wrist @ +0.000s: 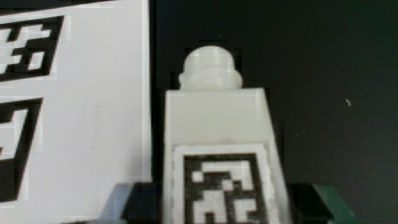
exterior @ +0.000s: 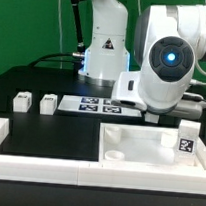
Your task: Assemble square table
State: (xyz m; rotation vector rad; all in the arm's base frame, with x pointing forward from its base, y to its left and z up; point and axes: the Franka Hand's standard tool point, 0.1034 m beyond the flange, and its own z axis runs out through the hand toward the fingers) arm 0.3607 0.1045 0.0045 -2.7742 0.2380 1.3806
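The arm [exterior: 166, 66] is being held bent forward and low, a round joint being turned toward the exterior camera. The gripper [wrist: 226, 205] is being clamped on a leg [wrist: 217, 130], one finger [wrist: 128, 207] being pressed against each side.

A plain green backdrop [exterior: 27, 25] stands behind the black worktop [exterior: 48, 137], which has low white rails [exterior: 36, 168] on its near and left edges.

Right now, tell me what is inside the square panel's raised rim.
One tagged leg stands upright inside the square panel, near its edge at the exterior view's right. Elsewhere only bare white panel and three round white cup-like pieces show. The leg covers the spot beneath and behind it.
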